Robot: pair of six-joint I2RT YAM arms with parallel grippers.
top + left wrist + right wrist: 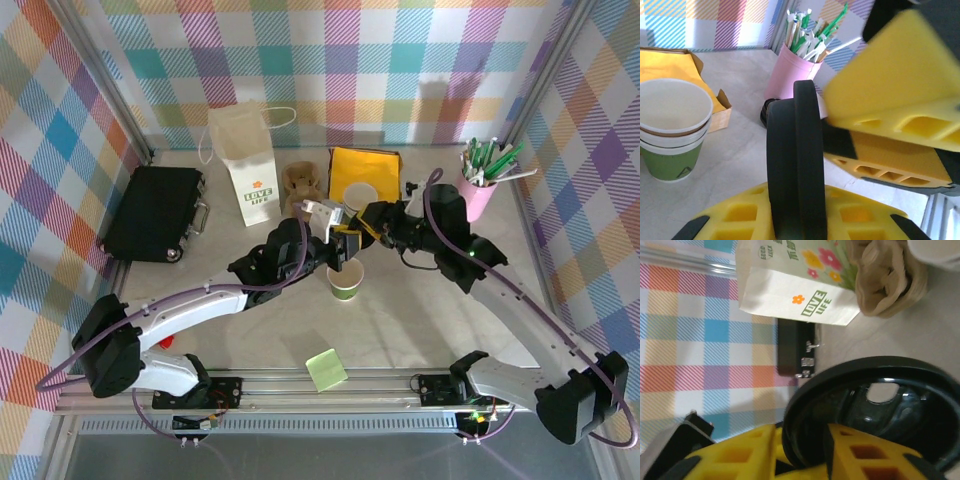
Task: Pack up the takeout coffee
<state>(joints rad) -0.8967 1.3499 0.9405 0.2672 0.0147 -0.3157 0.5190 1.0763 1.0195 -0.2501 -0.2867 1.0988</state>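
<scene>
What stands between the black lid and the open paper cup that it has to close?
Nothing visible does. The black lid stands on edge in the left pincer, with the right pincer at its rim too. The paper cup stands open beside them, and only bare table lies between.

paper cup on its own [346,282]: one
stack of nested paper cups [672,130]: one, at least two rims showing
black lids [797,165]: at least two
pink cup of straws and stirrers: one
printed paper bag [247,165]: one
black case [155,212]: one
green note pad [326,369]: one
yellow box [365,165]: one
brown pulp carrier [300,187]: one
</scene>
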